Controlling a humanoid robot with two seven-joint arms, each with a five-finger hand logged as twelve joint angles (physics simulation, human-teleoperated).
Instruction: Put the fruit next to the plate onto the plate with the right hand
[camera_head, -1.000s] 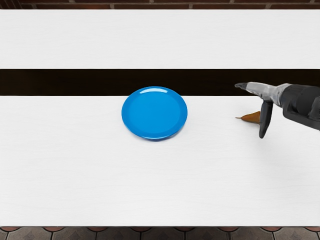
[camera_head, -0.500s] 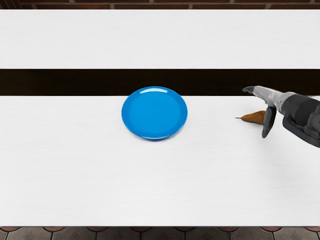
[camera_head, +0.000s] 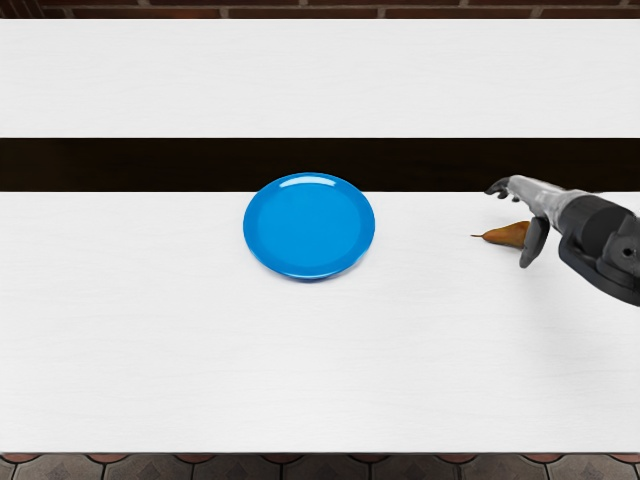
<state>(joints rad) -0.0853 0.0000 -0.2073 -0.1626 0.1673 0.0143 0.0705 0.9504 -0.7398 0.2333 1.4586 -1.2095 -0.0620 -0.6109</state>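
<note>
A blue plate (camera_head: 309, 226) lies on the white table, near its far edge and a little left of centre. Well to its right lies a small brown pear (camera_head: 507, 234) on its side, its stem pointing left toward the plate. My right hand (camera_head: 520, 220) comes in from the right edge and hovers around the pear's right end, fingers spread and holding nothing: the long fingers (camera_head: 505, 187) reach out behind the fruit, the thumb (camera_head: 533, 243) hangs down in front of it. The pear's right end is hidden behind the hand.
The white table (camera_head: 200, 340) spreads wide toward me and to the left. Behind its far edge runs a dark gap (camera_head: 150, 165), then a second white surface (camera_head: 300, 75).
My right hand has drawn back to the right and settled lower around the pear's right end. The pear and the plate have not moved.
</note>
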